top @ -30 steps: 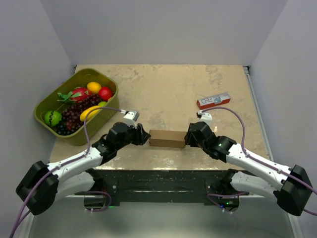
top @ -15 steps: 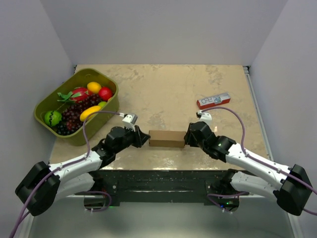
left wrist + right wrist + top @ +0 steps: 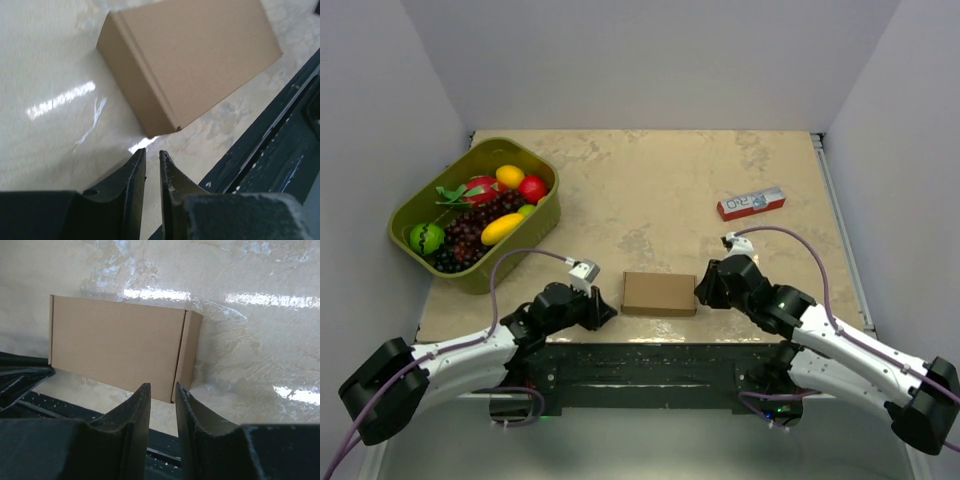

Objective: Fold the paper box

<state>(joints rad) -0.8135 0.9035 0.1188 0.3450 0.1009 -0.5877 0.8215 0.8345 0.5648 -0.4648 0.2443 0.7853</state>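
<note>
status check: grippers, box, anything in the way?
Left gripper nearly shut, empty, just off the paper box. Right gripper narrow gap, empty, at the box's right end. Box closed, flat near the table edge. Nothing in the way.

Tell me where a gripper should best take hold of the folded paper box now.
Probably by a short end of the paper box, approached level from that side: it lies flat, closed, near the table's front edge, and its low end wall looks thin enough for jaws to span top to bottom.

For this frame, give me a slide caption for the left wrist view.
Left gripper, fingers nearly closed and empty, just short of the folded paper box on the table.
</note>
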